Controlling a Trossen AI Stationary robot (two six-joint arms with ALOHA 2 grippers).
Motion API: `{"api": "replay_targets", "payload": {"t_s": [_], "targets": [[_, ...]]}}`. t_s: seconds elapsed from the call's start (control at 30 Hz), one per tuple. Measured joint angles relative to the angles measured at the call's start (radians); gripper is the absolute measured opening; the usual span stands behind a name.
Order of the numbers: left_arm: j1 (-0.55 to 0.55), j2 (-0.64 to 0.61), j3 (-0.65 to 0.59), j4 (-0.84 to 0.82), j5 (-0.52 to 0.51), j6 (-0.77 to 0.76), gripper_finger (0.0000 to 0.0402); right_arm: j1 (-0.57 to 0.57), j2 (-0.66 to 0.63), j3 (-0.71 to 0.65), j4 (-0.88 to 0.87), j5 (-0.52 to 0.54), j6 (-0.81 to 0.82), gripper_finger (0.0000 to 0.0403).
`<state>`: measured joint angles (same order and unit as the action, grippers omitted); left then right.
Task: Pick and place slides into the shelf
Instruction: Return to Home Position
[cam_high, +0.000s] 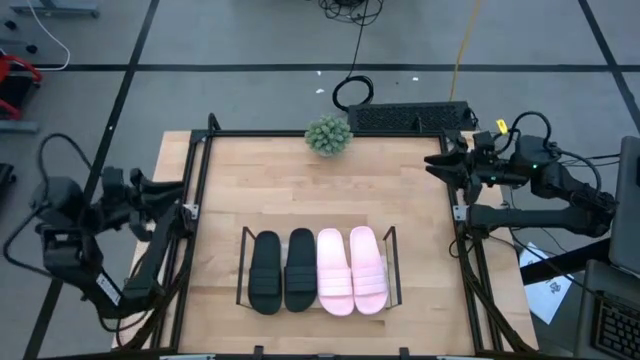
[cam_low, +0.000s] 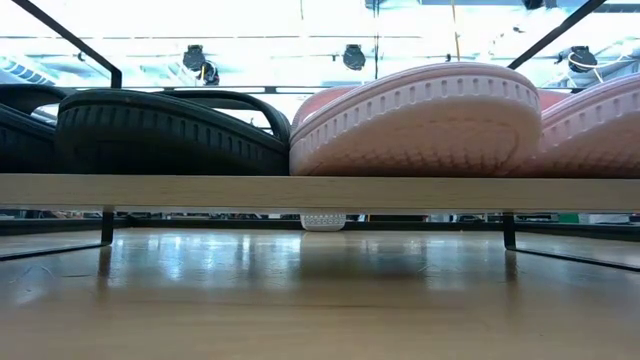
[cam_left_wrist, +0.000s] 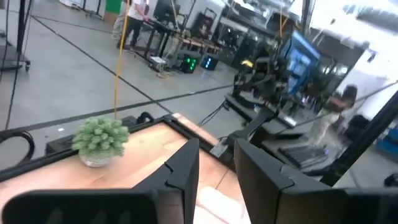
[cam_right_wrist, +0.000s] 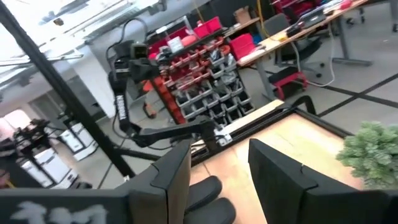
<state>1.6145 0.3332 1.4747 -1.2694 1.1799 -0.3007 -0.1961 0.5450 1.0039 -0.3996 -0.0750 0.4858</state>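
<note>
- Well, the job looks done to me: the black slides (cam_high: 283, 272) and the pink slides (cam_high: 352, 271) sit abreast on the shelf (cam_high: 391, 268), pairs touching.
- The left gripper (cam_high: 172, 200) and the right gripper (cam_high: 447, 166) hang at opposite edges of the table (cam_high: 300, 200), fingers parted and empty, the left one still moving.
- A potted plant (cam_high: 328, 136) stands well apart, and nothing blocks either arm.

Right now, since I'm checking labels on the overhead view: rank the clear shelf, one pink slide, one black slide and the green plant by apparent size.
1. Low clear acrylic shelf with thin dark frame.
2. Pale pink wide-strap slide and matte black wide-strap slide: they look alike, so unranked.
3. Small round green plant.
</note>
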Motion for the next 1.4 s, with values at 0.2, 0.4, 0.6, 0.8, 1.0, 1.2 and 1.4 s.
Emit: {"api": "replay_targets", "payload": {"t_s": [0.2,0.4,0.6,0.8,1.0,1.2,1.4], "targets": [[-0.136,0.045,-0.083,0.193,-0.083,0.06,0.0104,0.021,-0.013,0.0,-0.03,0.052,0.0,0.0153],[-0.461,0.142,-0.041,0.314,-0.309,0.016,0.0104,0.022,-0.026,0.0,-0.063,0.056,0.026,0.0153],[-0.731,0.132,0.085,0.199,-0.652,0.057,0.0104,0.022,-0.033,0.0,-0.064,0.096,-0.004,0.0153],[-0.929,0.007,0.224,0.142,-0.964,-0.048,0.0104,0.021,-0.046,0.0,-0.058,0.146,-0.052,0.0153],[-0.873,-0.188,0.03,0.086,-1.006,-0.107,0.0104,0.021,-0.064,0.0,-0.044,0.228,-0.096,0.0153],[-0.927,-0.327,-0.136,0.174,-0.977,-0.124,0.0104,0.021,-0.069,0.0,-0.046,0.236,-0.099,0.0153],[-1.014,-0.326,-0.248,0.307,-0.995,-0.076,0.0104,0.021,-0.07,-0.026,-0.021,0.232,-0.088,0.0153]]}}
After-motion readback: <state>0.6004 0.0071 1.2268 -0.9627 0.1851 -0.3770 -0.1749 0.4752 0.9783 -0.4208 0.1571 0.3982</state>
